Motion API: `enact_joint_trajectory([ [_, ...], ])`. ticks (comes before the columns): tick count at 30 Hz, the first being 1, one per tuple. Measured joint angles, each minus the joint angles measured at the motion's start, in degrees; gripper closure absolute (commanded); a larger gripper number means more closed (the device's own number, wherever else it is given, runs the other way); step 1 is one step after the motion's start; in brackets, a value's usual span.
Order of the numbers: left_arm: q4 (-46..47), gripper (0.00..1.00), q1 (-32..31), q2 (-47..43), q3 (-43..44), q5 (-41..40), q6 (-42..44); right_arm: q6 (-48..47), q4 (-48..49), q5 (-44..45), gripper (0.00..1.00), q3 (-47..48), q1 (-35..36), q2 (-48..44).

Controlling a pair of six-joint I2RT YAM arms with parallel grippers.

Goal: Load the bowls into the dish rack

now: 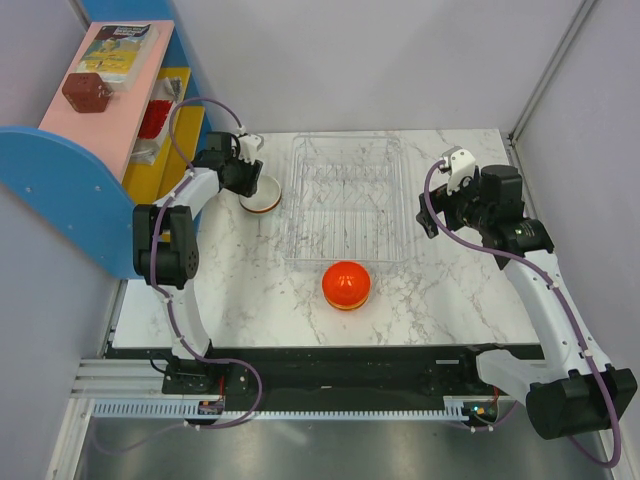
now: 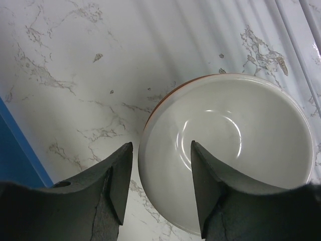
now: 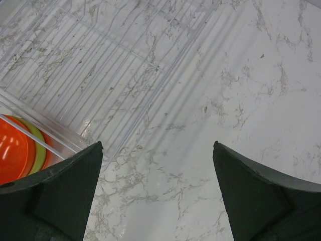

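Marble table, dish rack, grey walls

The table looks like white stone with grey veins, smooth and a little shiny. The white bowl is smooth and glossy, like glazed china, with bright spots of light inside. The orange bowl is shiny too and looks like plastic. The rack is thin, shiny, see-through plastic. The left gripper and right gripper have dull black fingers, a bit rough.
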Motion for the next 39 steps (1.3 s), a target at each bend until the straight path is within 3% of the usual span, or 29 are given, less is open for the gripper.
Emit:
enact_joint_trajectory([
  [13,-0.1,0.67,0.2,0.0,-0.1,-0.4,0.1,-0.1,0.0,-0.4,0.02,0.0,0.0,0.0],
  [19,-0.2,0.81,0.3,0.0,0.2,-1.4,0.3,-0.2,0.0,-0.5,0.02,0.0,0.0,0.0],
  [23,-1.5,0.97,0.3,0.0,1.5,-1.6,0.3,-0.2,0.0,-0.5,0.02,0.0,0.0,0.0],
  [39,-6.2,0.98,0.3,-0.2,5.2,-1.3,0.3,-0.1,0.0,-1.5,0.02,0.0,0.0,1.0],
])
